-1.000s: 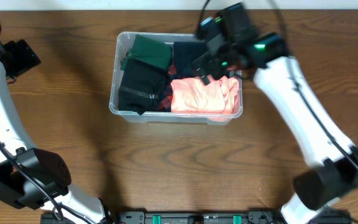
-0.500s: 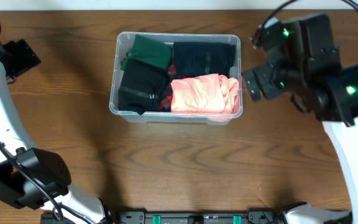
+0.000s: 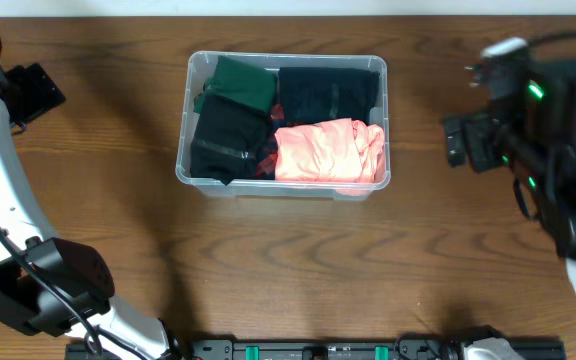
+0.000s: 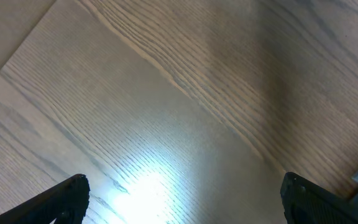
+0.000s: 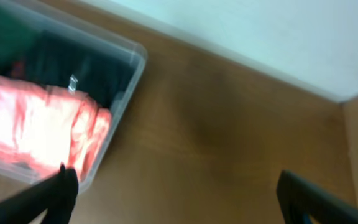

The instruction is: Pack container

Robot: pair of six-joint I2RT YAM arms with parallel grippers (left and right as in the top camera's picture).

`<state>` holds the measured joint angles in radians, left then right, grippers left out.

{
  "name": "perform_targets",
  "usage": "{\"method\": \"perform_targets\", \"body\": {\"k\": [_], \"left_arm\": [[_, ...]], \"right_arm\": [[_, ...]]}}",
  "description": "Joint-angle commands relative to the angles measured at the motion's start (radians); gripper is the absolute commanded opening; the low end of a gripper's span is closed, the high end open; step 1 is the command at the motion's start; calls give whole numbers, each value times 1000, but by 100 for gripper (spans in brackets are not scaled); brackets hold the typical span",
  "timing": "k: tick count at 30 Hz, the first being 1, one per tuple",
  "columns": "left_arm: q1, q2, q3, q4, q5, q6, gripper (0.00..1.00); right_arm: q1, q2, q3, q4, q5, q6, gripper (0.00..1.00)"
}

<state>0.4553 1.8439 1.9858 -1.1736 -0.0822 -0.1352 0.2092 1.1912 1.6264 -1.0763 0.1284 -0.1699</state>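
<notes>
The clear plastic container (image 3: 201, 68) stands at the table's middle back, filled with folded clothes: a green piece (image 3: 240, 82), black pieces (image 3: 223, 135), a dark navy piece (image 3: 328, 92) and a salmon-pink piece (image 3: 323, 152). My right gripper (image 3: 458, 140) is open and empty, to the right of the container and apart from it. Its wrist view shows the container's corner (image 5: 132, 59) and the pink piece (image 5: 42, 121) at the left. My left gripper (image 3: 43, 88) is open and empty at the far left, over bare wood (image 4: 179, 124).
The wooden table (image 3: 288, 270) runs around the container on all sides. A pale wall (image 5: 260, 37) lies behind the table's back edge.
My right gripper has drawn away from above the container's right part and moved right, open and empty. The clothes and my left arm have not moved.
</notes>
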Motion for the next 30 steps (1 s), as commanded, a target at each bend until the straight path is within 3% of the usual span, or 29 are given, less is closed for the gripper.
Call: {"method": "perform_targets", "body": {"k": [1, 8, 13, 19, 30], "left_arm": [[3, -7, 14, -3, -4, -13, 98], [3, -7, 14, -3, -4, -13, 98], [3, -7, 14, -3, -4, -13, 98], [3, -7, 14, -3, -4, -13, 98], [3, -7, 14, -3, -4, -13, 98]], "right_arm": [[-55, -158, -235, 184, -114, -11, 99], [-136, -477, -823, 769, -289, -1, 99], [-171, -684, -1164, 996, -270, 180, 99], [-185, -891, -1402, 1092, -201, 198, 99], [-185, -1098, -1603, 1081, -162, 191, 99]]}}
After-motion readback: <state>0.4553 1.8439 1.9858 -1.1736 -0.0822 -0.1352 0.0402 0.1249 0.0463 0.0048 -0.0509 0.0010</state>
